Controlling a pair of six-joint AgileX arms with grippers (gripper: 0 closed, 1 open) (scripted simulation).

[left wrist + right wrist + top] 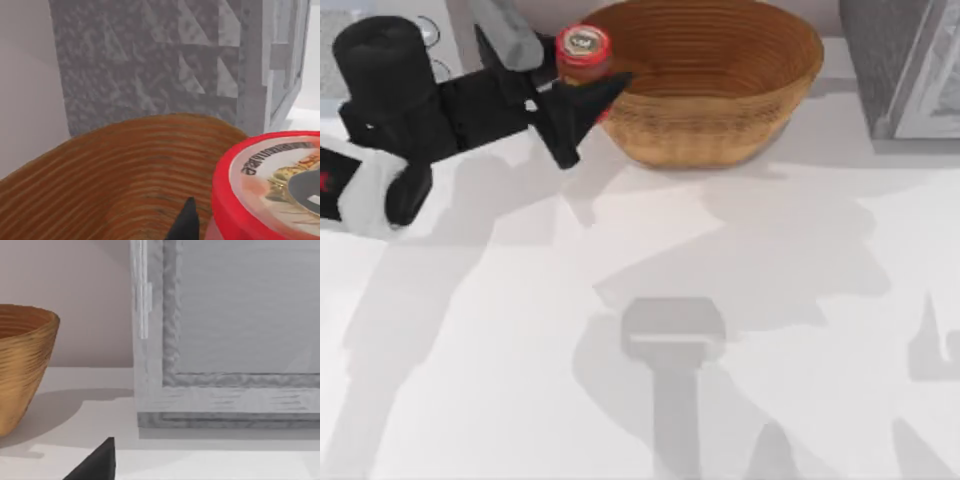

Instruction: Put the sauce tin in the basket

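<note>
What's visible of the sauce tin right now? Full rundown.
The sauce tin is a small red can with a pale printed top and a yellow-orange band below. It is upright, held in the left gripper, whose dark fingers close around its lower body. In the top view it sits at the left rim of the basket, apparently raised, not yet inside. The left wrist view shows its red rim and printed lid close up, beside the basket's woven wall.
</note>
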